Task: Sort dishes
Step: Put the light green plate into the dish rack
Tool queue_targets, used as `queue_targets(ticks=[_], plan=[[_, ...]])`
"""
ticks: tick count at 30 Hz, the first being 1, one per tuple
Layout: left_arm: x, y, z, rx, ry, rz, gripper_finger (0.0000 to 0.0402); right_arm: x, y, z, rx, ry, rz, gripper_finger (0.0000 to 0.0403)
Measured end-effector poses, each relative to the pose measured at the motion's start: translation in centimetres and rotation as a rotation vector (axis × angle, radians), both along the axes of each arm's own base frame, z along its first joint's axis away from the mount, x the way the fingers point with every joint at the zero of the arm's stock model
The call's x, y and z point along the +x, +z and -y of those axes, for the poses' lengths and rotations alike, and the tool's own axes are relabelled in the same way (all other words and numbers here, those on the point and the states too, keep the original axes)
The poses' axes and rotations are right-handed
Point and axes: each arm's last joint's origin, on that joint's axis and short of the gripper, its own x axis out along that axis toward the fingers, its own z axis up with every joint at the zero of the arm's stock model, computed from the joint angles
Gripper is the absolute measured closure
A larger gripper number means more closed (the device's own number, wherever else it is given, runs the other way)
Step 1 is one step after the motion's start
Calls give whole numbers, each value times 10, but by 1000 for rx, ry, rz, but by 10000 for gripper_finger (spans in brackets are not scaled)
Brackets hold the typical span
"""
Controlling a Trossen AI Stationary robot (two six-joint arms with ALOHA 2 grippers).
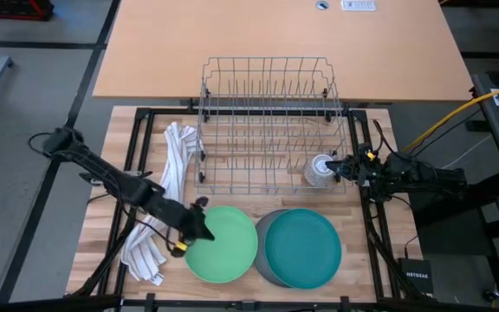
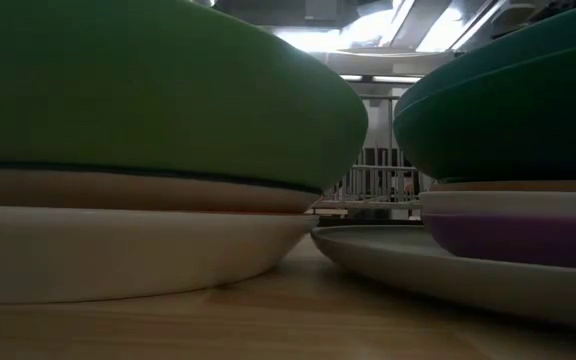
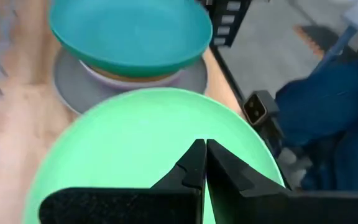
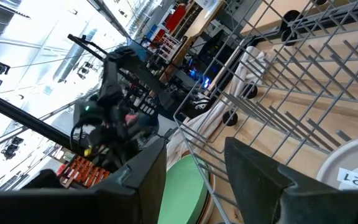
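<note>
Two stacks sit at table front: green plate (image 1: 223, 243) tops the left one, teal plate (image 1: 302, 247) the right. Left gripper (image 1: 199, 227) is clenched empty over green plate's rim, so it should open w/ fingers straddling the rim before lifting. Right gripper (image 1: 343, 166) waits partly open by the rack (image 1: 267, 121), holding nothing.

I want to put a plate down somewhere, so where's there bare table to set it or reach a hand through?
Bare wood shows between the towel and the dish rack, and in the front right corner beside the teal plate. The rack's slots are free except the glass cup, where the open right gripper sits. Crowded: the front, with the green plate under the shut left gripper.
</note>
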Motion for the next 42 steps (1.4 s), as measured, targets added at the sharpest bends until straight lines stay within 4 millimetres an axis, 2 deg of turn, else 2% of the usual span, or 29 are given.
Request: queue_targets(ticks=[7,14,19,25,29,35,38,42], plan=[[30,-17,22,-147,125,-143,398,0,0,0,0,0,0,237],[45,-32,34,-294,153,-280,398,0,0,0,0,8,0,237],[51,-32,37,-342,151,-248,398,0,0,0,0,9,-1,237],[51,-33,37,-300,129,-227,396,0,0,0,0,9,0,237],[52,-33,35,-317,152,-238,361,0,0,0,0,9,0,237],[51,-32,38,-327,146,-236,265,0,0,0,0,9,0,237],[46,-31,49,-316,92,-222,234,0,0,0,0,9,0,237],[36,-35,74,-301,-13,-191,222,0,0,0,0,10,-4,237]])
